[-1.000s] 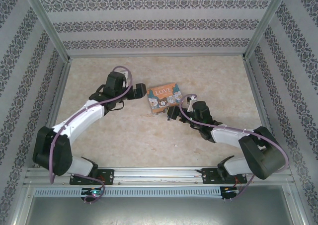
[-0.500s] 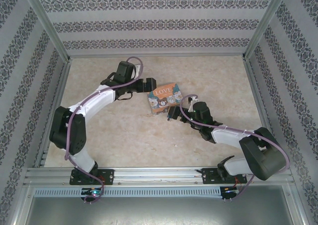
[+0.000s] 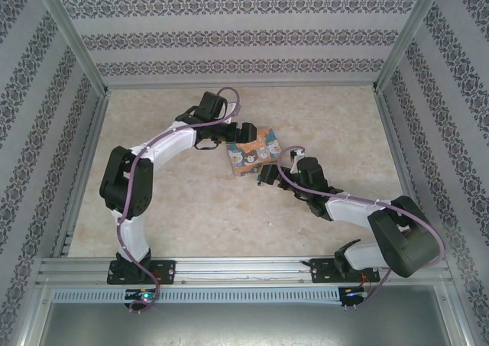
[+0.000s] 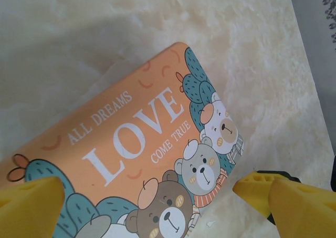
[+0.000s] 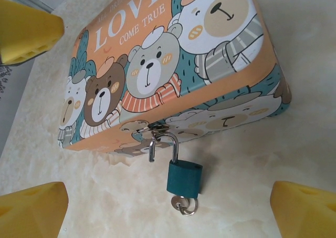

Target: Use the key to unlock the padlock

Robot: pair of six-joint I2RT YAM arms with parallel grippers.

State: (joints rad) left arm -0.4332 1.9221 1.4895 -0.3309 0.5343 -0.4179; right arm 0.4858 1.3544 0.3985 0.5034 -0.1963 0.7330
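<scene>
The rectangular orange-and-teal metal tin printed with cartoon bears (image 3: pixel 253 150) lies mid-table and is the main obstacle. Over its far-left corner sits the left gripper (image 3: pixel 243 134), jaws spread wide. Its near side is crowded by the right gripper (image 3: pixel 264 175), also spread, facing the small teal padlock with silvery shackle (image 5: pixel 184 178) hooked to the tin's front hasp. Bare pale marbled tabletop (image 3: pixel 336 124) lies free to the right of the tin, beyond it, and on either side of the padlock.

Padlock (image 5: pixel 184 178) teal; tin (image 5: pixel 157 54) orange, teal, bear print; key (image 5: pixel 185 205) seemingly silver.
</scene>
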